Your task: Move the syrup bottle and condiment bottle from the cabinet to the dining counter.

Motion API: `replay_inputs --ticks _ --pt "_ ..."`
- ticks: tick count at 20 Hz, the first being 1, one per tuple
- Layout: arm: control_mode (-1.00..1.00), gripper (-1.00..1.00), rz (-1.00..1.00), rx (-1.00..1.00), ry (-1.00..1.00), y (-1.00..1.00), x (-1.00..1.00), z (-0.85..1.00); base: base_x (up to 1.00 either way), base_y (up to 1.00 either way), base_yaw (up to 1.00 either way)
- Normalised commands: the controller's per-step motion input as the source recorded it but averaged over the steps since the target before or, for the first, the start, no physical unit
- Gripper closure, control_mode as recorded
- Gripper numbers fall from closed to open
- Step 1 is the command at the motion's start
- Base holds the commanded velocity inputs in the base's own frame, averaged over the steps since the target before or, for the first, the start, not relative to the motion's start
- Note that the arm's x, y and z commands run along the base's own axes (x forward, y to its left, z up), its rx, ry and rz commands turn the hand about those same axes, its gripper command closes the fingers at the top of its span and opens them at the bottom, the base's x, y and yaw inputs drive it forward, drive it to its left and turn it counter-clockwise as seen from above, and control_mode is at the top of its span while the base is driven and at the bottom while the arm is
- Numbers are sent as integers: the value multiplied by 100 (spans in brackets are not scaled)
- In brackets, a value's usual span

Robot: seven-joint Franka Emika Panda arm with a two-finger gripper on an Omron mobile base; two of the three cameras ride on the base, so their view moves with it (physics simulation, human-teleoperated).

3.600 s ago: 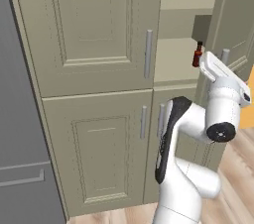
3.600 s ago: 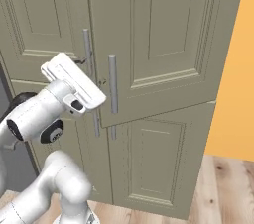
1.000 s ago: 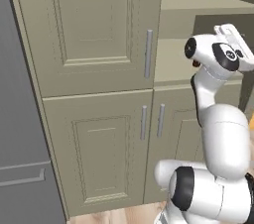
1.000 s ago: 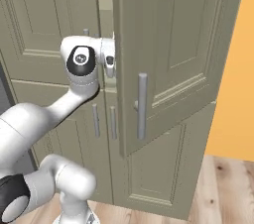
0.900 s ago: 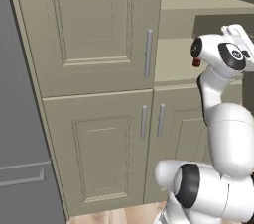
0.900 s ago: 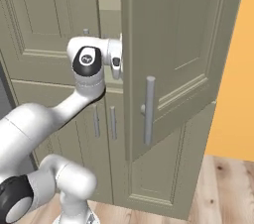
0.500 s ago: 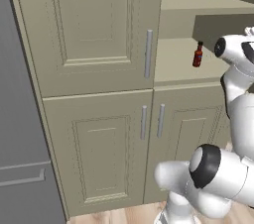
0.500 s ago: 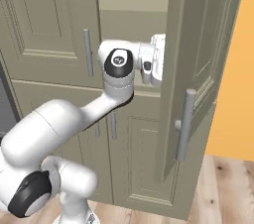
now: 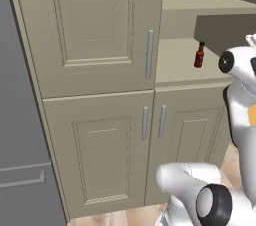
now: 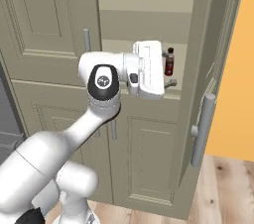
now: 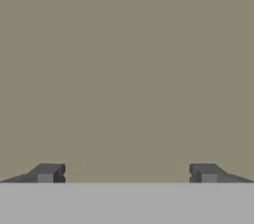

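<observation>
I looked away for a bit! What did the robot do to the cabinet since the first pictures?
The arm swung the upper right door wide open, away to the right, so the shelf and the little red bottle now show fully. The pincer is open and holds nothing. The red bottle, the left door and the lower doors stayed put.

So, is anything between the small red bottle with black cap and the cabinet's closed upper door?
No. In the left base view, only bare beige shelf separates the small red bottle from the closed upper door.
</observation>
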Motion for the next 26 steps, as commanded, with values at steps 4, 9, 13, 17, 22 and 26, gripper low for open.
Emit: replay_inputs --ticks 4,9,13,17,22,26 --pt "-100 -100 54 -9 1 100 -56 -1 0 0 0" --pt "-100 -100 60 -3 11 100 -10 0 0 0 0" --pt "-100 -100 51 -4 9 100 0 0 0 0 0" --pt "-100 -100 38 -5 2 100 0 0 0 0 0" --pt "-100 -100 28 -3 0 100 3 2 0 0 0" --pt "-100 -100 15 -2 0 97 24 11 0 0 0"
